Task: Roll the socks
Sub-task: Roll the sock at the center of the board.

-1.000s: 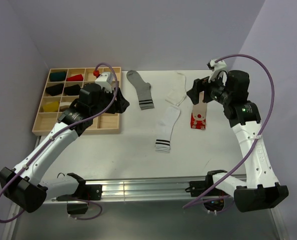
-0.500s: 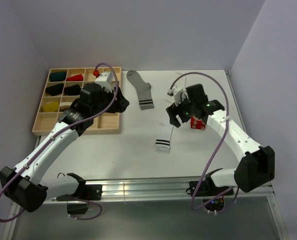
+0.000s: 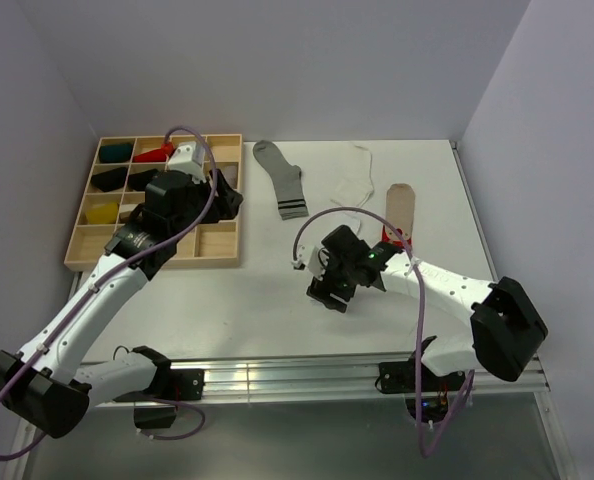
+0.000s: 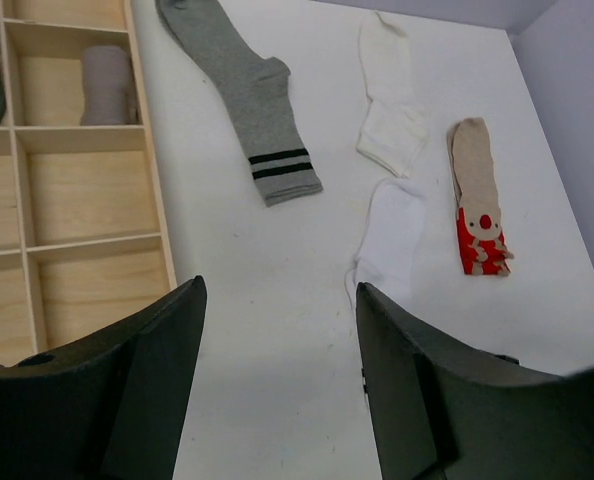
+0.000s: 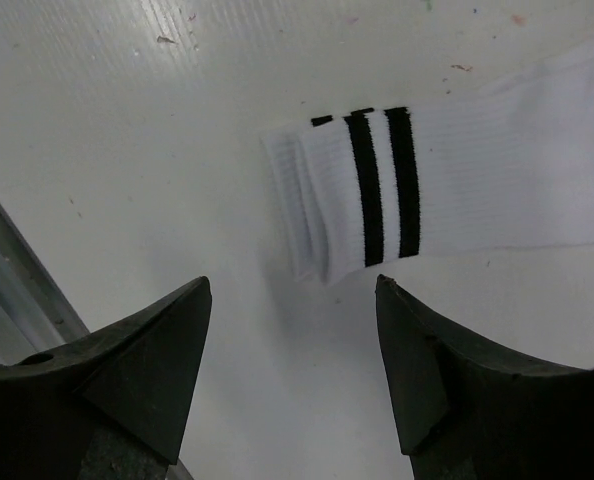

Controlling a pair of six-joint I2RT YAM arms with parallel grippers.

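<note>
The right end effector has come toward the near edge, wide open above the striped cuff of the white sock; the left end effector is wide too.

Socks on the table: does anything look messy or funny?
Nothing is torn or spilled. The long white black-striped fabric sock, grey striped sock, short cream sock and beige sock with a red patterned end lie flat, scattered at different angles, unrolled.

1. Right gripper sat low on the table, near the long white sock's striped cuff.
2. Left gripper hung over the wooden tray.
3. Grey sock and cream sock lay apart further back.
</note>
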